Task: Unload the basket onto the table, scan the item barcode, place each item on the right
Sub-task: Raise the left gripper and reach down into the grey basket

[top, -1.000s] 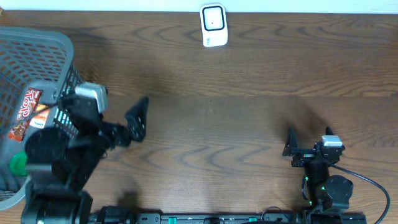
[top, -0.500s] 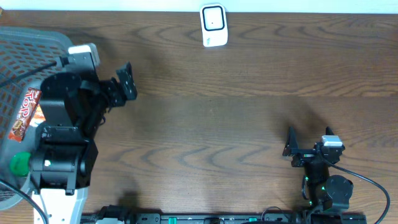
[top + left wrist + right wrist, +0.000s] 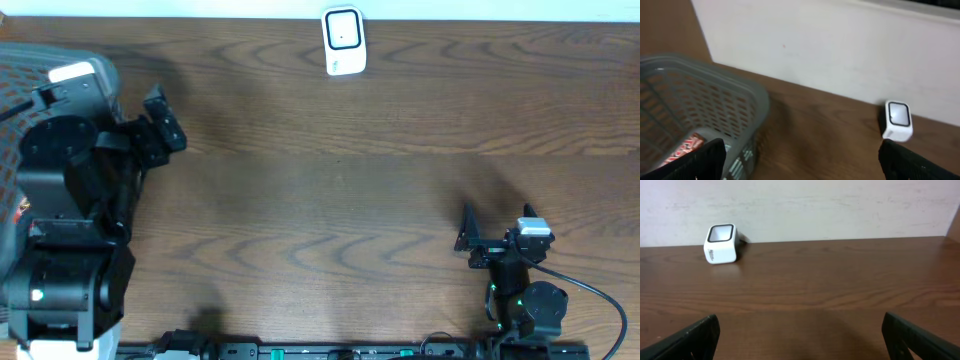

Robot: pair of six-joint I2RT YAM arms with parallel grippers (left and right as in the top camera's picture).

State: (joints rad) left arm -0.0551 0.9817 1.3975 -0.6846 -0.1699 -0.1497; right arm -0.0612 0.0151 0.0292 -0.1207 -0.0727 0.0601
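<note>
By the basket [image 3: 747, 100], left fingers [image 3: 165, 133] have swung leftward; both pairs wide, seemingly empty.

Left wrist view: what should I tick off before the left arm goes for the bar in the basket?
1. Open, empty left hand: ok.
2. Visible bar inside the basket: ok.
3. Aim of left hand at the bar: not ok, the bar sits at this view's lower left edge.
4. Barcode's place on the bar: cannot tell.
5. Unblocked scanner: ok.
6. Open right hand, far from the basket: ok.
</note>
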